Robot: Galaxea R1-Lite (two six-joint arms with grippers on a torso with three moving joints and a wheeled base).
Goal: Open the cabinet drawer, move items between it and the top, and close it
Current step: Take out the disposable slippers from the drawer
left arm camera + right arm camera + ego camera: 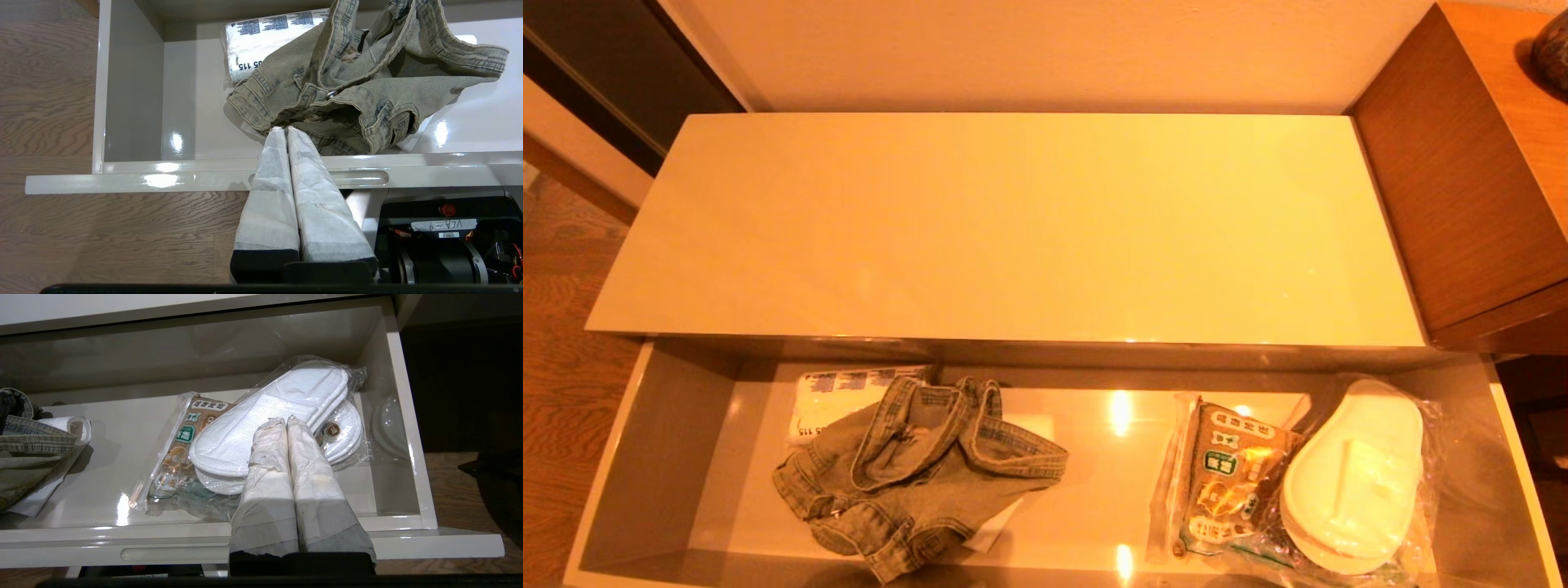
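Both closed tools hover above drawer items (denim, slippers).

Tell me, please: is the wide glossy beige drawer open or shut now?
Open. The wide glossy beige drawer is pulled out below the cabinet top, and the faded denim garment and wrapped white slippers lie exposed inside.

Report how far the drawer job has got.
Done: the drawer is pulled open. In hand: nothing; the left hand and right hand are both shut and empty, in front of the drawer. Left: the denim garment and wrapped slippers lie inside it with a food bag and a tissue pack; the top holds nothing, so moving items and closing remain.
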